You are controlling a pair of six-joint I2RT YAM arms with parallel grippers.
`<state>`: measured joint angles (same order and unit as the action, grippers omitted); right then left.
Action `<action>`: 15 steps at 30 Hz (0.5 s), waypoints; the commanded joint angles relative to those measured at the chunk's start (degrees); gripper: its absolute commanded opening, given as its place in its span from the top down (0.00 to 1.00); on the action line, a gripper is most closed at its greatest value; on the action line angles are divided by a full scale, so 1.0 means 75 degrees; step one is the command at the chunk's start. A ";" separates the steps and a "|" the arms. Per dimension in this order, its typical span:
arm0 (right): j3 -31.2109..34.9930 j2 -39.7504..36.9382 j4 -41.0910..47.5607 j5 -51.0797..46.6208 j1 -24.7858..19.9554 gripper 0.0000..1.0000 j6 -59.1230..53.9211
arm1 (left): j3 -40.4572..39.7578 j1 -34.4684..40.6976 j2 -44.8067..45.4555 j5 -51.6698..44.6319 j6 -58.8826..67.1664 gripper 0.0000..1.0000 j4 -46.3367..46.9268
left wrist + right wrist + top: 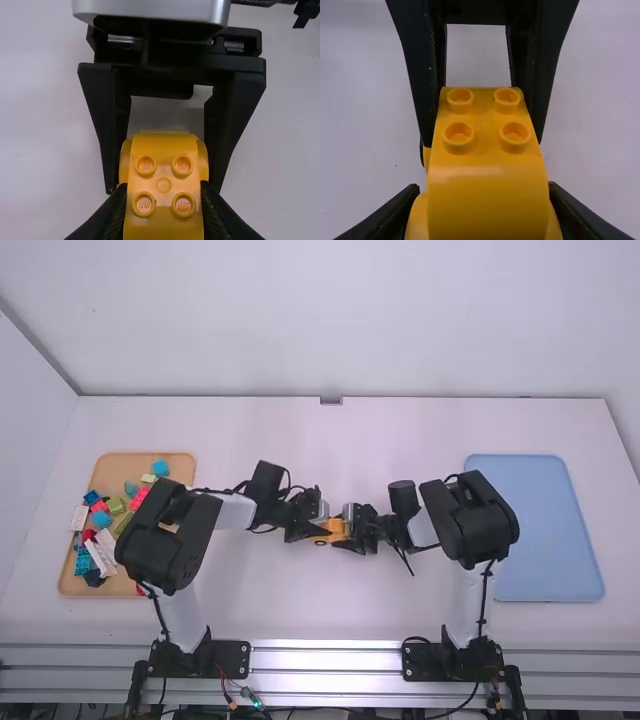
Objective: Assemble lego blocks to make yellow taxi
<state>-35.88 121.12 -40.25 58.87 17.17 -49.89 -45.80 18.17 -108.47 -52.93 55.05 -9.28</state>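
Over the white table (330,610), left hand (321,531) and right hand (350,530) pinch closed on a yellow assembly (163,220) with lettered studs (183,165).

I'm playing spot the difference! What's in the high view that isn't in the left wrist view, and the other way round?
High view: a tan tray with colourful blocks, and a blue mat on the other side.

Left wrist view: four round studs, close up, on the yellow piece.

Both: that yellow piece held between the left gripper and right gripper, over the white table.
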 commanded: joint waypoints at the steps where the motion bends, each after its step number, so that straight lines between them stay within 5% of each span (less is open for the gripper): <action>1: 0.0035 0.0111 0.0026 -0.0251 0.0117 0.43 0.0050 | 0.0192 0.0420 -0.0262 0.0612 0.0015 0.98 0.0274; 15: 0.0023 0.0111 0.0047 -0.0254 0.0117 0.42 0.0050 | 0.0192 0.0443 -0.0262 0.1207 0.0041 0.99 0.0484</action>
<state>-35.88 121.12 -40.29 58.96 17.12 -49.87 -46.24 18.76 -107.79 -50.63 55.16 -7.35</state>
